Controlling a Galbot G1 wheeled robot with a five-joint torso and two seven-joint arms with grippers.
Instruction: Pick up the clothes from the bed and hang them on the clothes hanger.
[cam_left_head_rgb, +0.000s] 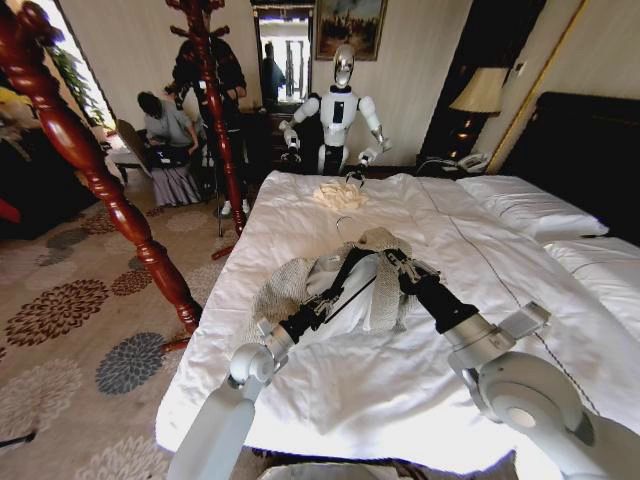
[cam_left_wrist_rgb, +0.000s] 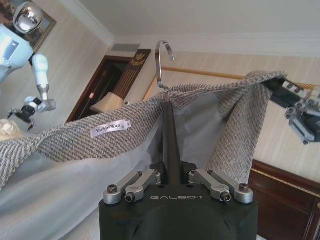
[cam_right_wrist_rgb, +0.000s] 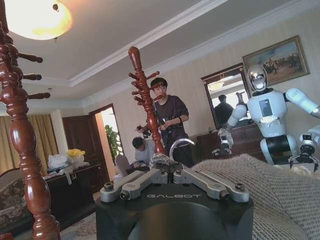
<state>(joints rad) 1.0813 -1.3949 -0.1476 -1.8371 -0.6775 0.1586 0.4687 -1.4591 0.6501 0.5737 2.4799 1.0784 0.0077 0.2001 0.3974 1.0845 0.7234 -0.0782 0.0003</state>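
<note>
Over bed (cam_left_head_rgb: 330, 400) | left fingers (cam_left_wrist_rgb: 170, 172) clamp hanger (cam_left_wrist_rgb: 169, 140) | right fingers (cam_left_head_rgb: 392, 262) pinch jacket (cam_left_head_rgb: 385, 290) edge

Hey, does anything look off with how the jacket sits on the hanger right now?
Yes. The jacket sits lopsided on the hanger: the right gripper stretches one shoulder aside while the left gripper grips the hanger.

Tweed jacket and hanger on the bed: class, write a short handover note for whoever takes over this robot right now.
Left gripper: fingers shut on the black hanger, its metal hook up.
Right gripper: shut on the jacket at one shoulder.
Jacket and hanger are held just above the bed.
Done: jacket lifted, collar draped over the hanger.
Left: whether both shoulders are seated cannot be told; check that, then release.
</note>
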